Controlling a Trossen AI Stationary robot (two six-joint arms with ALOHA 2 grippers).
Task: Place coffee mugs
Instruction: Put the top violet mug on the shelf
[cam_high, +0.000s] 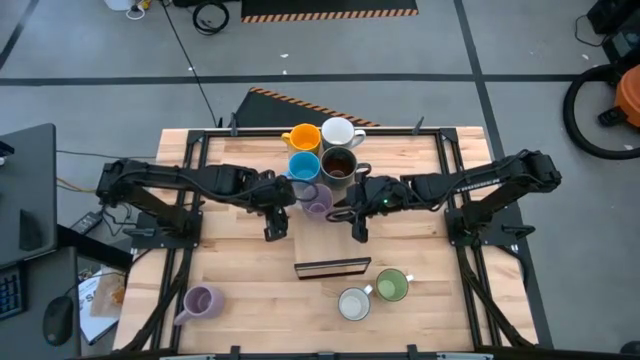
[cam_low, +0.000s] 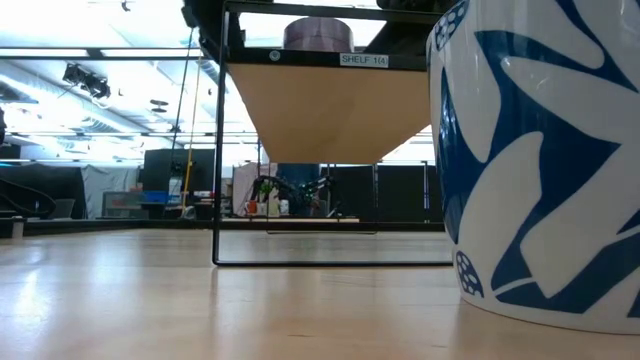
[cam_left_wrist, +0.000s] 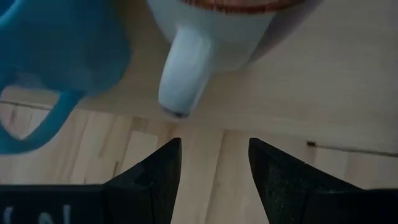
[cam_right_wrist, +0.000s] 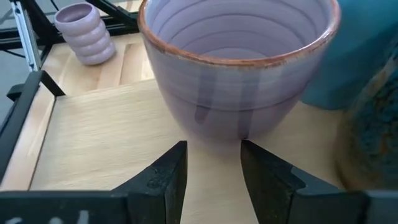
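A raised shelf board (cam_high: 352, 190) at the table's far middle carries an orange mug (cam_high: 300, 137), a white mug (cam_high: 338, 131), a blue mug (cam_high: 304, 165), a dark brown mug (cam_high: 338, 165) and a lavender mug (cam_high: 317, 199) near its middle. My left gripper (cam_left_wrist: 214, 155) is open above the board's left edge, facing that mug's handle (cam_left_wrist: 185, 68). My right gripper (cam_right_wrist: 213, 155) is open at the lavender mug's (cam_right_wrist: 239, 74) other side, tips just short of its wall. A ribbed lavender mug (cam_high: 200, 302), a white mug (cam_high: 353, 303) and a green mug (cam_high: 390, 285) stand on the table.
The shelf stands on a thin black frame (cam_low: 215, 150) whose base bar (cam_high: 332, 267) lies across the table's middle. Close to the low camera stands a white mug with a blue pattern (cam_low: 540, 150). Bare wood lies between the frame and the near mugs.
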